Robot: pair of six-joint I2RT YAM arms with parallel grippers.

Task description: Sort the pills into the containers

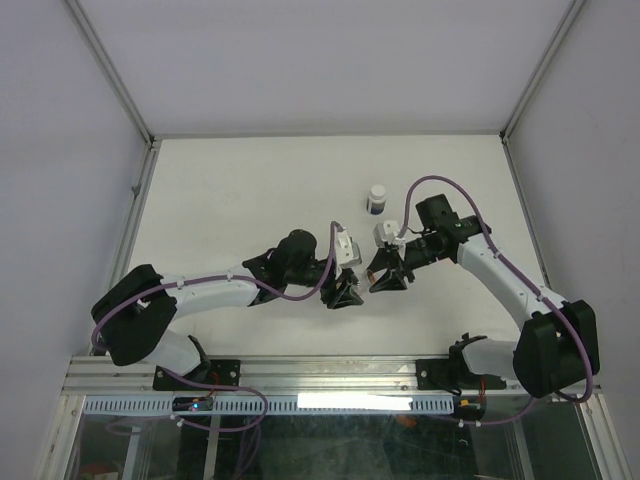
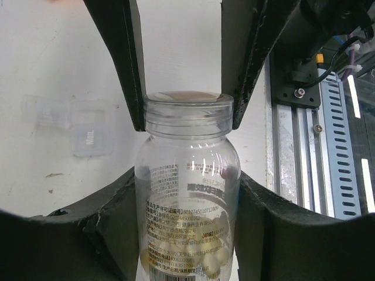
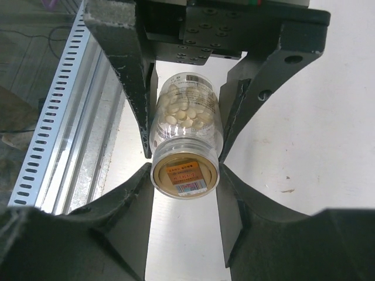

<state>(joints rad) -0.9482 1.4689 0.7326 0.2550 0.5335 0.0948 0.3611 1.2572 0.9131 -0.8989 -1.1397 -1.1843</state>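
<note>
Lying flat on the white table (image 2: pixel 35 58), off to the back: the two-cell box (image 2: pixel 65 124). Clamped round its body by the left gripper (image 1: pixel 345 293), mid-scene: the vial (image 2: pixel 186 193), pills (image 2: pixel 205 260) heaped at its base. Pinched at the neck from the right by the right gripper (image 3: pixel 186 170).

**Pill bottle only partly in view**
From the left wrist the pill bottle (image 2: pixel 186 193) runs off the lower edge, its print too fine to read; left of it the two-cell box (image 2: pixel 73 126) is faint, its contents unclear.
</note>
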